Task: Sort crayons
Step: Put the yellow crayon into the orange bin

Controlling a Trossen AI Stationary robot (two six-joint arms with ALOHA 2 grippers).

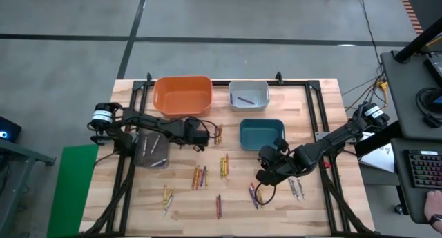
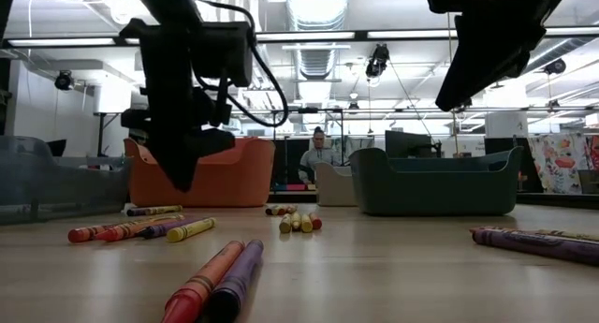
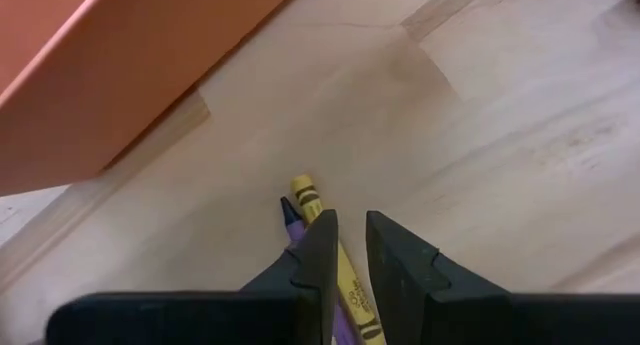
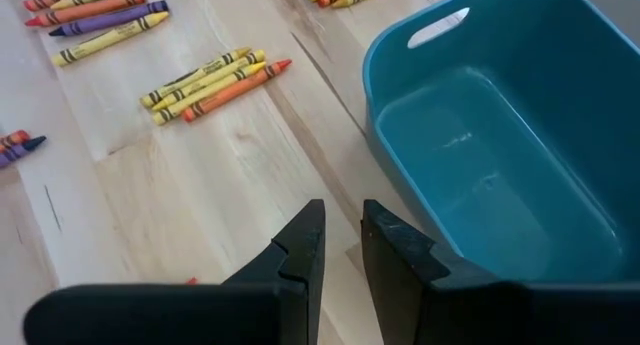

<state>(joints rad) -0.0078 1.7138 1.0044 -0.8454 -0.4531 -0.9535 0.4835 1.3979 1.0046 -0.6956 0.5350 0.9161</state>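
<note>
high view shows the wooden counter [image 1: 331, 100] carrying four bins: an orange bin [image 1: 182, 94], a pale grey bin [image 1: 248, 94] with two crayons inside, a teal bin [image 1: 262, 133] and a dark grey bin [image 1: 152, 150] with a few sticks in it. the crayons [image 1: 199, 176] lie scattered in small clusters over the near half of the counter, in yellow, orange, red and purple.

the left pincer [image 1: 204, 139] sits just beside the orange bin, near a small cluster of crayons. in the left wrist view its fingers [image 3: 318, 253] stand only a narrow gap apart, with nothing between them; a yellow crayon [image 3: 330, 255] and a purple crayon [image 3: 292, 217] lie side by side on the wood directly beneath, partly hidden by the fingers. whether the tips touch them cannot be told. in the low view this pincer hangs just above the counter.

the right pincer [image 1: 265, 170] hovers near the front edge of the teal bin. in the right wrist view its fingers [image 4: 304, 247] are likewise slightly parted and grip nothing, poised above bare wood next to the empty teal bin [image 4: 500, 175], with rows of yellow and orange crayons [image 4: 210, 83] well ahead.
</note>
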